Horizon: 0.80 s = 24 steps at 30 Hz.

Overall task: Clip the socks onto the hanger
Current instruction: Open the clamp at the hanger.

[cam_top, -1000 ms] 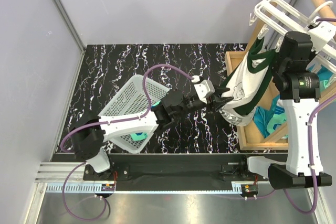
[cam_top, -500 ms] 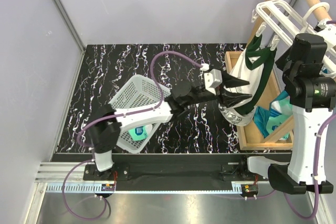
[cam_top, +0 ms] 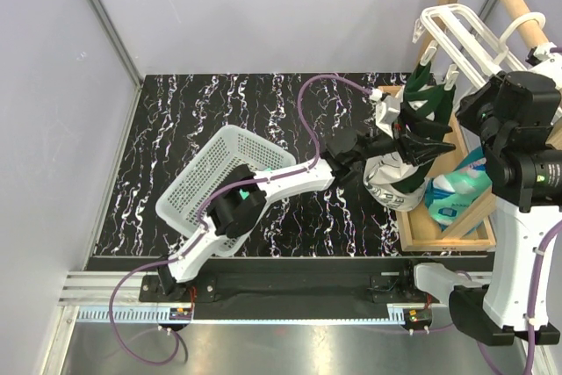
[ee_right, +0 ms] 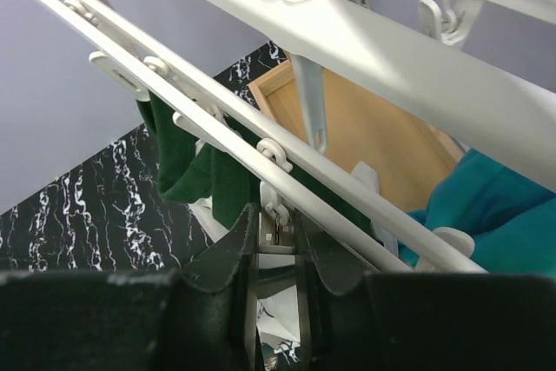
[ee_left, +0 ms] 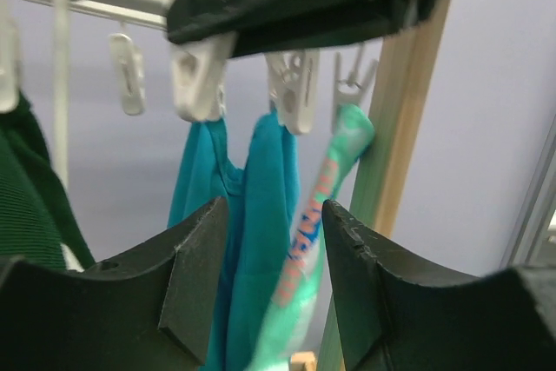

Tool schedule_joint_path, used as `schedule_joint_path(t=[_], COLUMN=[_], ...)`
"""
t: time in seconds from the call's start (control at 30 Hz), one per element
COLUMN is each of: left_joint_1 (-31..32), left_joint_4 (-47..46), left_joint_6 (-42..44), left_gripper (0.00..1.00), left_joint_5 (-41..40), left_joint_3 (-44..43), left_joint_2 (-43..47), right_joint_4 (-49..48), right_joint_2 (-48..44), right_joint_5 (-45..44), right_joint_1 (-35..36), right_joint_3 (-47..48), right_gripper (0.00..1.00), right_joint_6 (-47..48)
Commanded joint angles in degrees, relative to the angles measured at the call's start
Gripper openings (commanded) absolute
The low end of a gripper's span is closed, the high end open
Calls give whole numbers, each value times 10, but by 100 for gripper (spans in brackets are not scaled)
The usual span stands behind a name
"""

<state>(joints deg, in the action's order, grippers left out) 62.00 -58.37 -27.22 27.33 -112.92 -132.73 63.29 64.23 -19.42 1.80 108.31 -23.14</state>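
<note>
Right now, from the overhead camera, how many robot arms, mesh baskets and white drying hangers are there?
Robot arms: 2 (left, right)
Mesh baskets: 1
White drying hangers: 1
Total: 4

I list the left arm (cam_top: 281, 180): white shell links, black joints, a purple cable (cam_top: 300, 116) looped above it and trailing past its base. Right arm (cam_top: 514, 243): broad white link, boxy black housing (cam_top: 518, 111) on top. Fingers (ee_left: 195, 275): matte black moulded plastic with curved inner edges, on both wrists.
</note>
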Motion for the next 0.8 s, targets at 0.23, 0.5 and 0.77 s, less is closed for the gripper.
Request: schedule_joint_path(t=[0.23,0.5,0.77], left_joint_1=[-21,-27,-31], left_joint_4=[-72,-73,-88], left_joint_6=[-216,-287,-296], left_gripper=[46,42,41], left_joint_5=[-131,-167,-148], left_joint_3=[-134,-157,-164], left_joint_2=[-53,-78,-80], right_joint_4=[32,36,35], right_joint_2=[-12,-12,-9], right_joint_5=[62,69,76], right_joint_1=[0,0,0], right_joint_3=[-21,-12,-20], right_gripper=[7,7,7], right_joint_6=[-7,-13,-15])
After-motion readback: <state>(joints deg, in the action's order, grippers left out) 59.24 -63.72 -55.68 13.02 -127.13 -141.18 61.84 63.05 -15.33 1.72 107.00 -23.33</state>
